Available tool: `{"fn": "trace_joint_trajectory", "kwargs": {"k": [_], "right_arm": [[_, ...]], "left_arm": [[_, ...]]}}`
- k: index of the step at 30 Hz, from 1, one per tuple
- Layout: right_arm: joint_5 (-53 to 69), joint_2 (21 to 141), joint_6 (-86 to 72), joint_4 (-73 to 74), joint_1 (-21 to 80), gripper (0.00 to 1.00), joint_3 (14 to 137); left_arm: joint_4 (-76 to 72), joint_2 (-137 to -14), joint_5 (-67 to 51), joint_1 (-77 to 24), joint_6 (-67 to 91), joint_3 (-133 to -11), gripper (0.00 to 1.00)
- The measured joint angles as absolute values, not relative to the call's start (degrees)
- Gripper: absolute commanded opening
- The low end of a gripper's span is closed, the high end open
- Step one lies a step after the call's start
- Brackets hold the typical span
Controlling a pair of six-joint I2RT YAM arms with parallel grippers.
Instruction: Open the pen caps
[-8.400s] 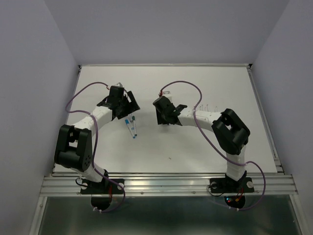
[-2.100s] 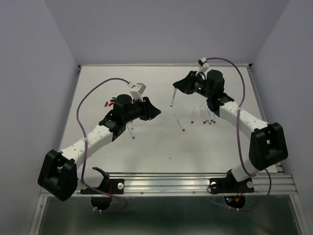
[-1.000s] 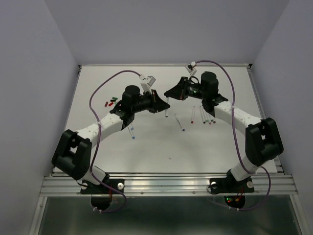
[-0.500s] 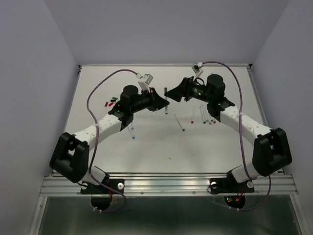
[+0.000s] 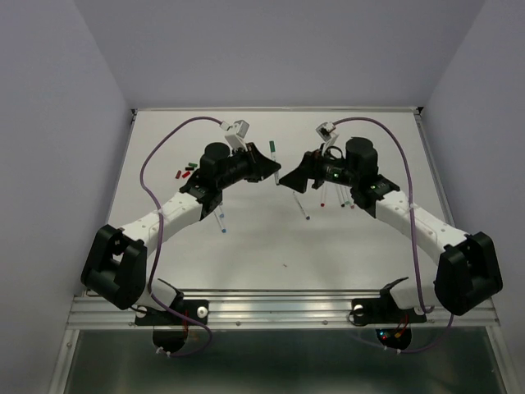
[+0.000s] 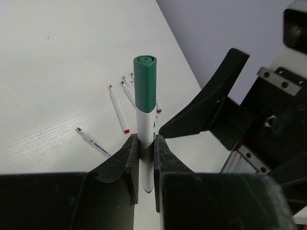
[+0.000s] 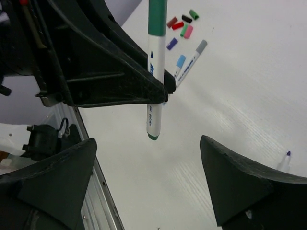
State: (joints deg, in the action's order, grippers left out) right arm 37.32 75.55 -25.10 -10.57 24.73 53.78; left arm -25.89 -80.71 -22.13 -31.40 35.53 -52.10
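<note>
My left gripper (image 6: 146, 143) is shut on the white barrel of a pen (image 6: 145, 125), held above the table. The pen's green cap (image 6: 145, 81) is on and points up toward the left wrist camera. From the top view the left gripper (image 5: 264, 168) holds this pen (image 5: 275, 168) at mid-table, green cap (image 5: 271, 148) toward the back. My right gripper (image 5: 297, 177) stands open just to its right. In the right wrist view the pen (image 7: 154, 96) hangs ahead of the right gripper (image 7: 148, 184), whose fingers are wide apart and touch nothing.
Several loose caps (image 7: 180, 26) lie in a cluster at the table's left (image 5: 184, 171). Two pens (image 5: 220, 217) lie below the left arm. One uncapped pen (image 5: 303, 207) lies mid-table, and several more (image 5: 340, 193) lie under the right arm.
The right gripper has opened, let go of the pen and moved toward the front. The left gripper has taken the pen and has turned its capped end toward the back.
</note>
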Motion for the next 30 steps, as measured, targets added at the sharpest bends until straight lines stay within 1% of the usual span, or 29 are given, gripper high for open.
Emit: {"fn": "trace_joint_trajectory", "kwargs": {"k": [2, 7, 8, 10, 12, 17, 18, 19, 20, 23, 24, 25, 26, 27, 29, 30], "right_arm": [[36.80, 77.82, -23.97, -9.15, 26.63, 0.78, 54.24], [32.14, 83.42, -21.61, -5.96, 30.46, 0.71, 57.63], [31.59, 83.85, -21.28, -5.69, 30.98, 0.67, 58.06], [30.50, 84.47, -20.71, -5.50, 31.77, 0.63, 59.00], [29.61, 84.95, -20.49, -5.52, 32.38, 0.54, 60.10], [27.49, 85.54, -20.21, -6.04, 33.08, 0.47, 61.69], [27.31, 85.56, -20.21, -6.13, 33.08, 0.41, 61.71], [27.18, 85.65, -20.25, -6.33, 33.10, 0.38, 61.82], [27.16, 85.76, -20.16, -6.55, 33.10, 0.28, 61.89], [26.65, 86.30, -20.97, -7.22, 33.10, 0.11, 62.15], [26.52, 86.48, -21.19, -7.42, 33.08, 0.01, 62.19], [26.26, 86.65, -21.41, -7.53, 33.08, 0.01, 62.22], [26.04, 86.72, -21.82, -7.53, 33.08, 0.01, 62.22], [25.87, 86.72, -21.76, -7.64, 33.08, 0.01, 62.22], [25.36, 86.72, -21.85, -7.70, 33.10, 0.01, 62.19], [24.99, 86.72, -21.85, -7.73, 33.10, 0.01, 62.13]], "left_arm": [[-25.89, -80.71, -21.71, -31.40, 36.60, -52.10, 0.00], [-25.91, -80.68, -20.32, -31.40, 38.79, -52.10, 0.00], [-25.89, -80.60, -19.84, -31.40, 39.33, -52.07, 0.00], [-25.91, -80.27, -19.22, -31.42, 40.07, -51.99, 0.00], [-25.96, -79.90, -18.59, -31.42, 40.77, -51.99, 0.00], [-25.98, -79.64, -17.43, -31.46, 41.67, -51.86, 0.00], [-25.96, -79.64, -17.26, -31.48, 41.89, -51.70, 0.00], [-25.93, -79.64, -17.10, -31.51, 42.02, -51.57, 0.00], [-25.91, -79.64, -16.99, -31.55, 42.17, -51.42, 0.00], [-25.89, -79.64, -16.49, -31.81, 42.46, -51.31, 0.00], [-25.91, -79.61, -16.25, -31.81, 42.44, -51.31, 0.00], [-25.93, -79.64, -16.10, -31.81, 42.44, -51.31, 0.07], [-25.80, -79.64, -15.94, -31.79, 42.48, -51.31, 0.35], [-25.78, -79.61, -15.90, -31.79, 42.48, -51.31, 0.48], [-25.85, -79.61, -15.35, -31.79, 42.72, -51.29, 0.70], [-25.85, -79.50, -14.79, -31.77, 42.48, -51.29, 0.72]]}}
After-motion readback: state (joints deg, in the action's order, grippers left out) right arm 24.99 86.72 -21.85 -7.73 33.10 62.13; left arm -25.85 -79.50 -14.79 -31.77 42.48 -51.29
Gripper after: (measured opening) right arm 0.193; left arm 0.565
